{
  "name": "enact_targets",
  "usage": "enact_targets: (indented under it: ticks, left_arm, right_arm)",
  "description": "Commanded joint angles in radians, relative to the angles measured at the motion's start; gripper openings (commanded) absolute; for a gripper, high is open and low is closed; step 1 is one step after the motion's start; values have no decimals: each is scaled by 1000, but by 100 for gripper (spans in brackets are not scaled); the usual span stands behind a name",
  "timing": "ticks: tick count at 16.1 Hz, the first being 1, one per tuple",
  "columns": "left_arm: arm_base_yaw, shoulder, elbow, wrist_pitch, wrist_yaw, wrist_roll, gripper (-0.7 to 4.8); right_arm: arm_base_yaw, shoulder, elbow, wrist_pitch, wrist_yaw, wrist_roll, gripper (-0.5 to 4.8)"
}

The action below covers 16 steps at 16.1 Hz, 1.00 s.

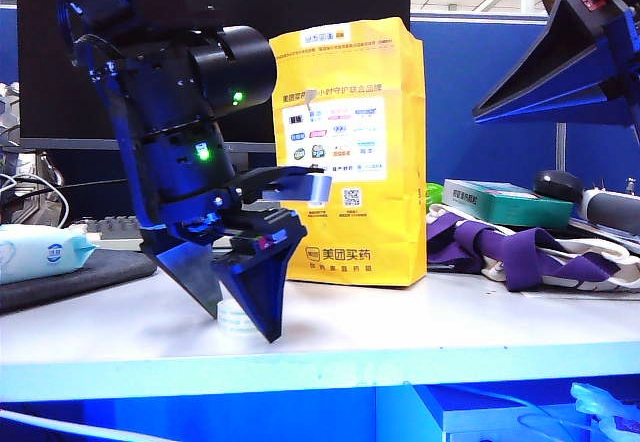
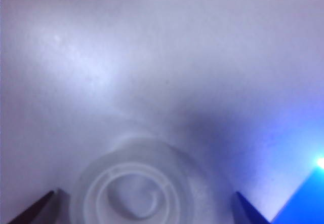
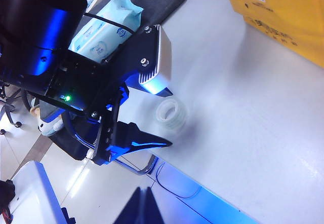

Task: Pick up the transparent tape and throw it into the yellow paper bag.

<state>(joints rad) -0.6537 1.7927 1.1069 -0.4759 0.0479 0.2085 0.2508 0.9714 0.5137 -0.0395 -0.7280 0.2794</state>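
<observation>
The transparent tape (image 1: 236,319) lies flat on the white table near its front edge, a small pale ring. My left gripper (image 1: 245,324) points down over it, open, with one finger on each side of the roll. In the left wrist view the tape (image 2: 136,188) sits between the two fingertips (image 2: 36,211), and I see no contact. The yellow paper bag (image 1: 350,152) stands upright behind the tape and a little to its right. My right gripper (image 1: 560,62) hangs high at the upper right, shut and empty. From the right wrist view the tape (image 3: 170,114) and a corner of the bag (image 3: 283,11) show.
A pack of wet wipes (image 1: 40,252) rests on a dark mat (image 1: 80,277) at the left. To the right of the bag lie a purple-strapped white cloth (image 1: 520,247) and a teal box (image 1: 505,200). The table's front edge (image 1: 320,362) runs just before the tape.
</observation>
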Motion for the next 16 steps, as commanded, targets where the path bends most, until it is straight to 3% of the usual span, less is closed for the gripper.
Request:
enact_targets:
  ticks: [1,6,7,10,12,14,16]
  left_arm:
    - [-1,-1,2,22,0,1,479]
    - [-1,-1,2,21,-3,-6,479]
    - [-1,-1,2,22,-3,-6,407]
    - [-1,-1,2,34,-3,2,268]
    - [-1,-1,2,59,-2,4,263]
    - [-1,-2,3,105,0,28,205]
    - [-1,-4,4,115,-2,28,205]
  right_arm:
    - [1,-2,3,21,-7,-4,-1]
    - [1,-2,3,22,-6,-4,-1]
    - [1,-2,3,22,-5,-6,-1]
    - [1,-2,3,22,-3,-19,-1]
    - [1,-2,3,22,-3,-19,-1]
    - [1,-2,3,22,-3,-19,-1]
    - [1,-2,3,22,-3,-19,-1]
